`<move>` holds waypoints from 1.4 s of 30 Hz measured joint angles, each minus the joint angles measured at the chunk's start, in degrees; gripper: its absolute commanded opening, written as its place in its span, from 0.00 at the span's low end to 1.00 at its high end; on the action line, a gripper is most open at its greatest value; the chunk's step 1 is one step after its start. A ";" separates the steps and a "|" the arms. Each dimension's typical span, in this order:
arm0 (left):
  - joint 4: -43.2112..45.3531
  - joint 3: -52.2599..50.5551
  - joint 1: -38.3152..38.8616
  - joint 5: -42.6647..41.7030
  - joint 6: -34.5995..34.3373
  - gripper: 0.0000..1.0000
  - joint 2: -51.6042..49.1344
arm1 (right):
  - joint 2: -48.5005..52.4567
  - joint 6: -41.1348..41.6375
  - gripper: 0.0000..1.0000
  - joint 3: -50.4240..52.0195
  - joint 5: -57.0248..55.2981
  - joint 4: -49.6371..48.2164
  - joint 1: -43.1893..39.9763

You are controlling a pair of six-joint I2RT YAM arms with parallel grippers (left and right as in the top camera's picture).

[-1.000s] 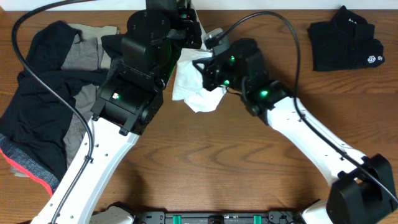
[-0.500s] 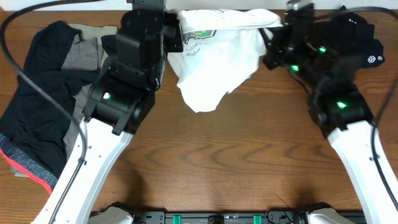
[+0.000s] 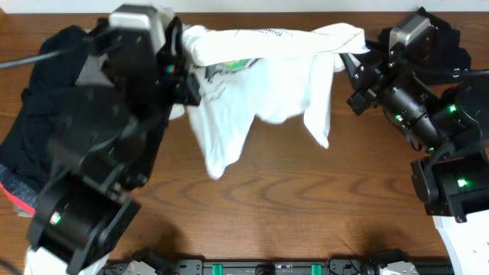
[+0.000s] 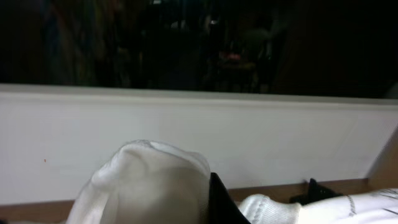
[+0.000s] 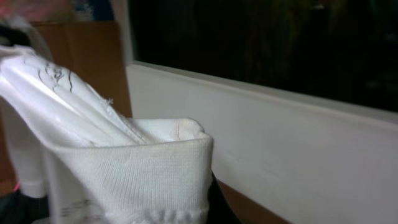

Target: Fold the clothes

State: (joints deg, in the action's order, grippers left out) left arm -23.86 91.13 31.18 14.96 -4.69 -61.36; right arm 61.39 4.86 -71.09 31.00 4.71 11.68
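Observation:
A white T-shirt [image 3: 263,84] with a green print hangs stretched in the air between both arms, its lower part dangling over the table's middle. My left gripper [image 3: 183,57] is shut on the shirt's left end, whose bunched fabric shows along the bottom of the left wrist view [image 4: 149,183]. My right gripper [image 3: 359,57] is shut on the shirt's right end, whose ribbed hem shows at the lower left of the right wrist view [image 5: 134,171]. The fingertips are hidden by cloth in both wrist views.
A heap of dark and grey clothes [image 3: 30,130] with a red-edged piece lies at the far left. A folded black garment [image 3: 451,42] lies at the back right, partly behind my right arm. A white wall [image 4: 186,137] runs behind the table.
Both arms have risen and pulled apart, the left one leftward and the right one rightward. The shirt went from hanging bunched in the air to spread and lifted between them.

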 measured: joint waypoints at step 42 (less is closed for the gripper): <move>-14.19 0.04 0.07 2.01 6.03 0.06 -18.73 | 22.64 -5.44 0.01 -0.20 9.25 -10.88 -8.20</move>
State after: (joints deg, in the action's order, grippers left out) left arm -38.04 91.18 31.24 16.97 1.34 -80.09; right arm 84.03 -0.58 -71.29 40.25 -6.17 3.49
